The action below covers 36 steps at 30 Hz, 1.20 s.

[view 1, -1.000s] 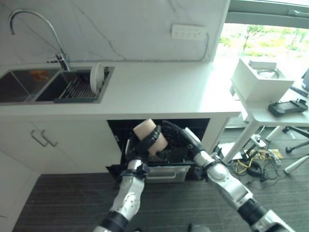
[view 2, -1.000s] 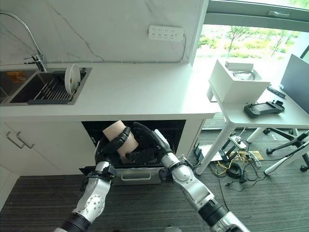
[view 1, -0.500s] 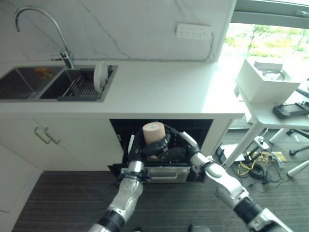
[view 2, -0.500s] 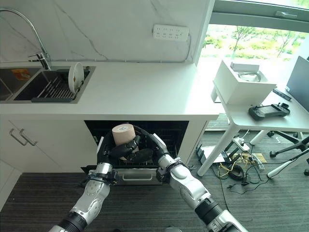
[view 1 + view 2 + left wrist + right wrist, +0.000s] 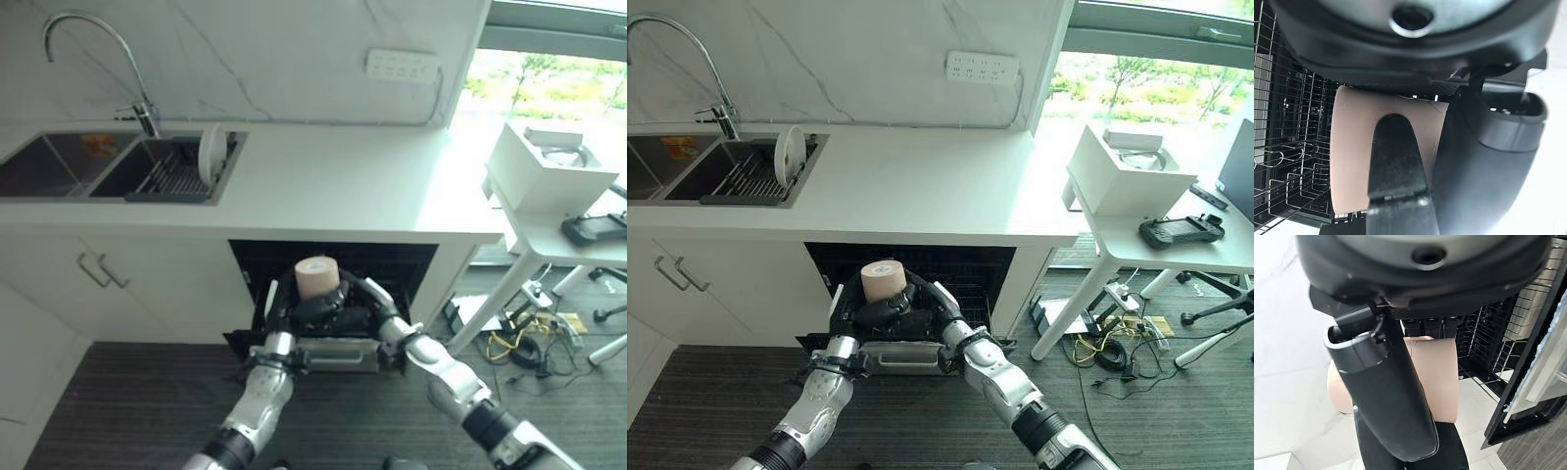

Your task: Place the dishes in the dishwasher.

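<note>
Two hands meet at one beige cup (image 5: 316,277) in front of the open dishwasher (image 5: 333,294), below the front edge of the white tabletop (image 5: 333,186). The left hand (image 5: 299,309) has its fingers and thumb curled round the cup, as its wrist view shows, with the black wire rack (image 5: 1283,161) of the dishwasher behind. The right hand (image 5: 364,305) is clamped on the same cup from the other side, its thumb lying across the beige wall. The cup is upside down, base up, just above the rack.

At the left end of the tabletop a dark sink (image 5: 59,166) is set in, with a curved steel tap (image 5: 98,59) behind it, and a white plate (image 5: 211,154) stands on edge in a dish rack (image 5: 171,181) in the sink. On the marble wall is a white socket strip (image 5: 403,66). No writing can be read anywhere. To the right, beside the window, a white side table (image 5: 573,240) carries a white box (image 5: 549,166) and a dark controller (image 5: 595,228). The floor (image 5: 127,411) is dark and ribbed.
</note>
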Available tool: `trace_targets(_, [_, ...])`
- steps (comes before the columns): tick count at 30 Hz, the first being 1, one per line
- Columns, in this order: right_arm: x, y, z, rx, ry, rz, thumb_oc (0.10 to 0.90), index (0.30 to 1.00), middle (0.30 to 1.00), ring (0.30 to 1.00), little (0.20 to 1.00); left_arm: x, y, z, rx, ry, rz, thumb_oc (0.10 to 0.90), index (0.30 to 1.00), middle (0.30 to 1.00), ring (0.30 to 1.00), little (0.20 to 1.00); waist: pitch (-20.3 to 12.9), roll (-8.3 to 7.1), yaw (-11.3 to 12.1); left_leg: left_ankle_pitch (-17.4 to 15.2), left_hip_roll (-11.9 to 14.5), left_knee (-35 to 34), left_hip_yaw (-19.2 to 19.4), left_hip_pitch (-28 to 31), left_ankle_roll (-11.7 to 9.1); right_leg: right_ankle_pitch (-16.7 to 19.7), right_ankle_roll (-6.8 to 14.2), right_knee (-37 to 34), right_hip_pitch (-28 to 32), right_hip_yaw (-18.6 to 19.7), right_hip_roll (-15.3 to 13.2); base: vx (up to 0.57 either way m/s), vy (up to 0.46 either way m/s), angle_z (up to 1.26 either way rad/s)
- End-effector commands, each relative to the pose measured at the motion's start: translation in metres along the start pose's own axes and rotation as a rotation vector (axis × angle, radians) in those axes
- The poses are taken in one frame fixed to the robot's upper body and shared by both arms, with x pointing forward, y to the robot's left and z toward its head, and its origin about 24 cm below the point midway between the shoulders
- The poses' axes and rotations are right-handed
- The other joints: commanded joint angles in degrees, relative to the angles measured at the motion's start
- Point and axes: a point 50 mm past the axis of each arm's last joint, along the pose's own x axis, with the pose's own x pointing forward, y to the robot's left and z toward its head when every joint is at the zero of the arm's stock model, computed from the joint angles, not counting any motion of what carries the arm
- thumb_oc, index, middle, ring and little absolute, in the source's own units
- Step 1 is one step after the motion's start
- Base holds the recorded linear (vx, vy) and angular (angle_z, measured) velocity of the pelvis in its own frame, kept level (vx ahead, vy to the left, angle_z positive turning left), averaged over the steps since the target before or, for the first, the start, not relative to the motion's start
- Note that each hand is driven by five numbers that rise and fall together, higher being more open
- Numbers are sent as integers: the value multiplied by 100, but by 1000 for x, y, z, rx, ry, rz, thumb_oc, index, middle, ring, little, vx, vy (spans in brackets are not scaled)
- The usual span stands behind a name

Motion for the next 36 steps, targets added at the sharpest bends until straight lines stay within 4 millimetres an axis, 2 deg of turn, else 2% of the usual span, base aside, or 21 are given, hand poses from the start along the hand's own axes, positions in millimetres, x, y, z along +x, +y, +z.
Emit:
trace_targets(1, [30, 43, 78, 7, -319, 161, 800, 900, 900, 900, 900, 25, -82, 66, -26, -335, -327, 400, 300, 300, 300, 300, -24, -29, 114, -1108, -236, 558, -308, 145, 234, -440, 100, 295, 39, -403, 83, 0, 0, 0])
trace_targets(6, [30, 49, 78, -11, -315, 189, 800, 900, 900, 900, 900, 25, -90, 66, -27, -325, -330, 400, 300, 300, 300, 300, -10, -50, 100, -1112, -236, 558, -303, 140, 236, -438, 105, 295, 37, -401, 81, -8, -3, 4])
trace_targets(11, [32, 40, 83, -47, -370, 2, 800, 900, 900, 900, 900, 24, -99, 65, -43, -308, -296, 400, 300, 300, 300, 300, 9, -57, 72, -1118, -226, 558, -283, 139, 240, -426, 109, 295, 23, -391, 92, -2, -3, 2])
trace_targets(18, [31, 32, 86, -75, -404, -72, 800, 900, 900, 900, 900, 18, -109, 64, -43, -301, -317, 400, 300, 300, 300, 300, 63, -48, 53, -1125, -222, 558, -259, 133, 244, -438, 94, 295, 21, -390, 104, -5, -1, 0])
trace_targets(19, [30, 30, 88, -87, -416, -90, 574, 561, 561, 561, 561, 16, -111, 65, -40, -304, -329, 400, 300, 300, 300, 300, 75, -43, 50, -1128, -217, 558, -247, 133, 243, -442, 91, 295, 23, -399, 104, -43, -1, 0])
trace_targets(20, [30, 28, 89, -104, -425, -109, 400, 300, 300, 300, 300, 15, -112, 65, -40, -308, -341, 400, 300, 300, 300, 300, 80, -34, 47, -1129, -208, 558, -232, 138, 240, -443, 91, 295, 28, -418, 97, -44, 3, 0])
trace_targets(30, [29, 18, 94, -40, -465, -219, 400, 300, 300, 300, 300, 12, -115, 70, -15, -351, -353, 400, 300, 300, 300, 300, 86, 14, 48, -1119, -162, 558, -183, 157, 224, -467, 64, 295, 78, -486, 69, -8, 5, 5])
trace_targets(33, [29, 16, 99, 62, -485, -219, 400, 300, 300, 300, 300, 10, -117, 78, 2, -416, -359, 400, 300, 300, 300, 300, 92, 25, 52, -1118, -161, 558, -184, 158, 223, -471, 58, 295, 88, -495, 66, 0, 0, 0])
trace_targets(34, [27, 16, 103, 95, -520, -219, 400, 300, 300, 300, 300, 9, -117, 81, 14, -442, -360, 441, 361, 361, 361, 361, 98, 33, 49, -1117, -157, 558, -184, 153, 220, -473, 59, 295, 87, -497, 63, 0, 0, 0])
trace_targets(35, [26, 16, 105, 113, -535, -221, 400, 300, 300, 300, 300, 9, -117, 82, 22, -453, -358, 579, 568, 568, 568, 568, 96, 37, 44, -1116, -155, 558, -186, 151, 219, -473, 58, 295, 85, -498, 64, 0, 0, 0])
trace_targets(36, [23, 15, 110, 170, -562, -226, 400, 300, 300, 300, 300, 8, -117, 84, 40, -471, -350, 800, 900, 900, 900, 900, 98, 44, 30, -1119, -161, 558, -192, 154, 225, -478, 52, 295, 94, -489, 68, 0, 0, 0])
